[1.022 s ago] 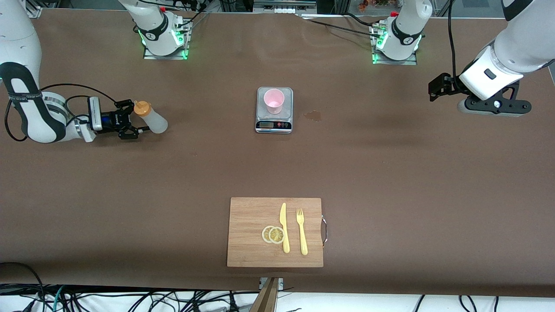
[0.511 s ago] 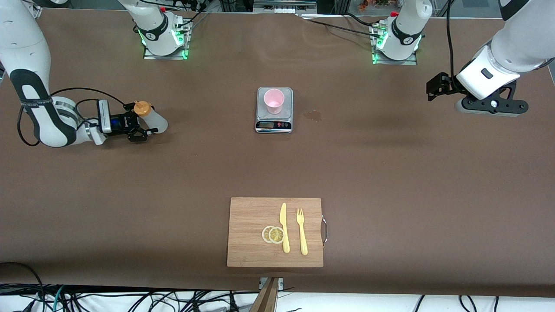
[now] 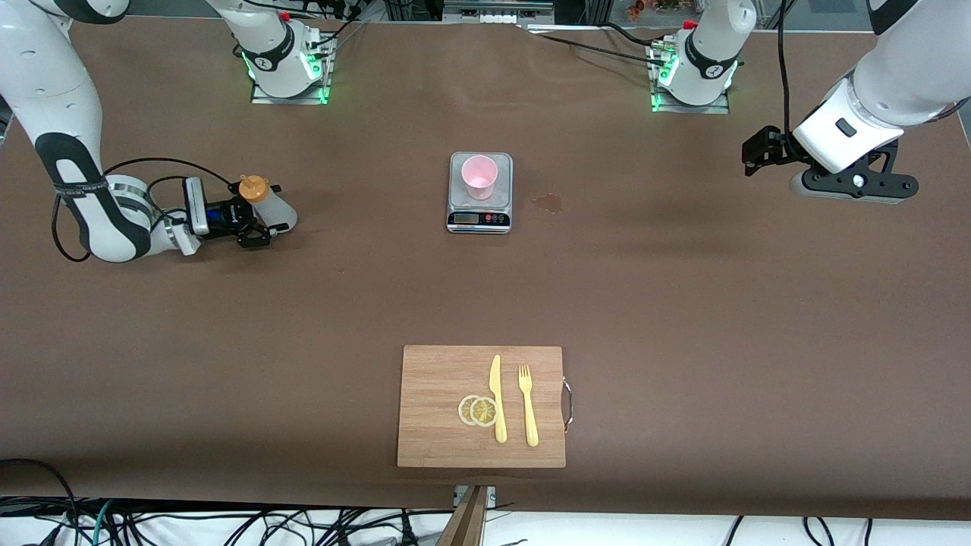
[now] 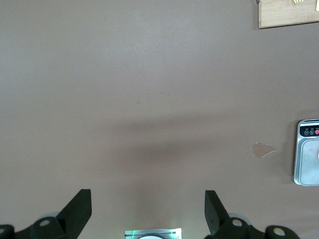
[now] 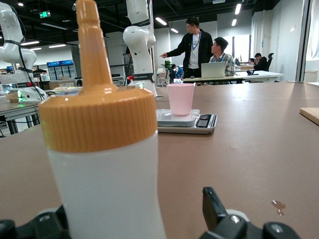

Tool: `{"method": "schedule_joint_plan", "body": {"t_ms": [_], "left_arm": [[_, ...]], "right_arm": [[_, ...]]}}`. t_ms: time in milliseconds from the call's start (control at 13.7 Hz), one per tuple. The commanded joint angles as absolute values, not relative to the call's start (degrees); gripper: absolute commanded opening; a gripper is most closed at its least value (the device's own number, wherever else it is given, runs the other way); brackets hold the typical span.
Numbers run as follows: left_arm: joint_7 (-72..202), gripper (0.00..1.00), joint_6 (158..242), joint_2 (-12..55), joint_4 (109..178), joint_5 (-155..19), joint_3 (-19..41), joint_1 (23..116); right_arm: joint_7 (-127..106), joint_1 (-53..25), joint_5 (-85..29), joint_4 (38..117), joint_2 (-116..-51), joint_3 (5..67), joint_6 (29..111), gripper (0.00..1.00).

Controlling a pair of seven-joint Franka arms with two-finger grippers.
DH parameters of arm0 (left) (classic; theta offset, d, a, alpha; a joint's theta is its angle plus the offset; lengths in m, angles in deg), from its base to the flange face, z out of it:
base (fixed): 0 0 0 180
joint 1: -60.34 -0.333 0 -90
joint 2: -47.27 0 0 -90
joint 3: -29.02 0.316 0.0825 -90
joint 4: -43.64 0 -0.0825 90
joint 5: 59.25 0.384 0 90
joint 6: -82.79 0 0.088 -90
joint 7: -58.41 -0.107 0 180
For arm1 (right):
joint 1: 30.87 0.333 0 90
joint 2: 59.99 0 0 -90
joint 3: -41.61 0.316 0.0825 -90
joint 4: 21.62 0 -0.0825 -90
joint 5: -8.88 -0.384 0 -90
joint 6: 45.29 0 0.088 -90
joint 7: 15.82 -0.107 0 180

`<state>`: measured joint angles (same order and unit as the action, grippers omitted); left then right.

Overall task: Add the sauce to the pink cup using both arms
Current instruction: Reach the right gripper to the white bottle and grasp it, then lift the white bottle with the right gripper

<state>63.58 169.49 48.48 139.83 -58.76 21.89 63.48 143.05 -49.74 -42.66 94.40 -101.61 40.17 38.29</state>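
Advancing since a second ago, the right gripper (image 3: 262, 225) is now straddling the sauce (image 3: 267, 206), fingers (image 5: 218, 213) spread wide on either side and not pressing it. Translucent whitish with an orange nozzle cap, the sauce is standing upright at the right arm's end of the table, at nine o'clock from the pink cup (image 3: 479, 176). Pale and tapered, the cup is sitting on a grey scale (image 3: 479, 218). No writing is legible. Waiting high at three o'clock from the cup, the left gripper (image 4: 148, 214) is gaping wide over bare table.
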Motion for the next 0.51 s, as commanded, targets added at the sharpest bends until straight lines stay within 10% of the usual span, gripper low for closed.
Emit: {"method": "schedule_joint_plan", "body": {"t_ms": [0,438], "left_arm": [[63.94,1.00,168.58,48.06,138.56,-58.81,21.73,63.41],[63.94,1.00,168.75,47.97,138.48,-58.73,21.55,63.50]], "right_arm": [[152.75,-49.85,-44.29,94.13,-102.70,40.38,36.54,1.00],[155.82,-50.11,-44.30,93.87,-102.88,40.12,33.63,0.99]]}}
